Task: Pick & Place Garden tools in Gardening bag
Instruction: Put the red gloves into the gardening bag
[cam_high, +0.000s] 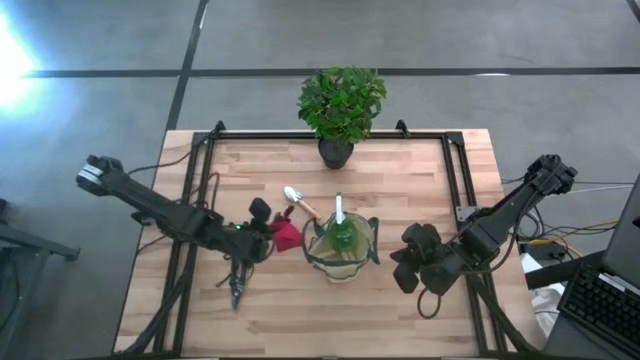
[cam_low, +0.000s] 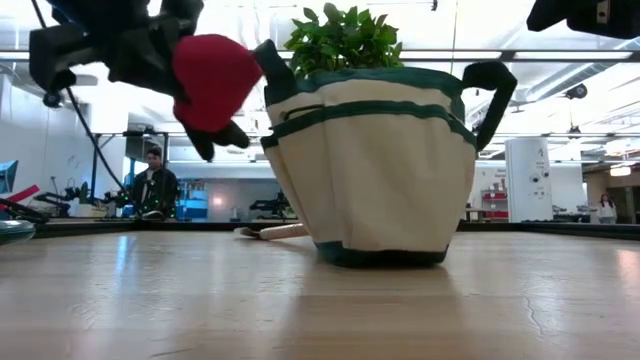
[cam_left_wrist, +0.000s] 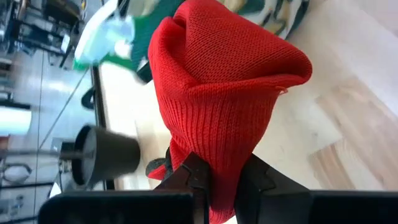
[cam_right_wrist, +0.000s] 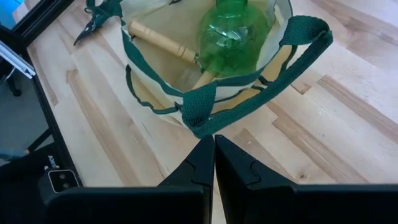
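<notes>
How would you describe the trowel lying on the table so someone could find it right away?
Start at the tan bag in the middle of the table. Just beyond its rim on the plant side lies a small trowel, flat on the wood. It is the only tool there with a pale metal blade and wooden handle; the red glove beside it hangs from the left gripper.
</notes>
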